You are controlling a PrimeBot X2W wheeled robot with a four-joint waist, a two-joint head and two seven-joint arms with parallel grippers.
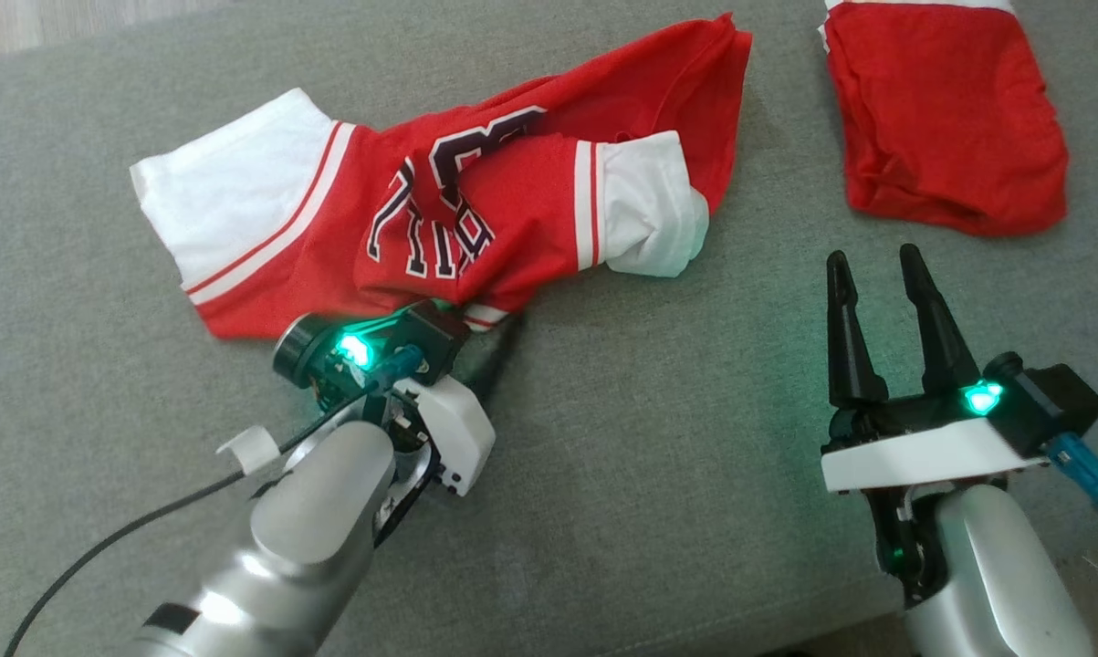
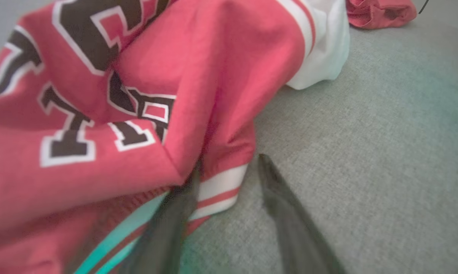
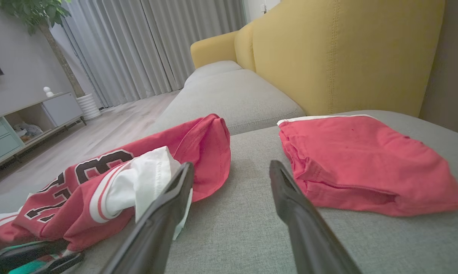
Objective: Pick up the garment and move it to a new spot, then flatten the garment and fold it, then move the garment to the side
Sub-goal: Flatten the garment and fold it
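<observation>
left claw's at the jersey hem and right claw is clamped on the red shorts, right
No: the head view shows the right claw open over bare cushion, clear of the red shorts. The left claw is at the jersey hem.

A yellow backrest [image 3: 347,53] rose upper right above grey cushions [image 3: 229,95]; grey curtains [image 3: 137,45] hung upper left, over pale wood floor [image 3: 110,129].

Left end effector [image 2: 229,163], fingers spread, astride red jersey [image 2: 80,171] hem on grey cushion [image 2: 366,133].
</observation>
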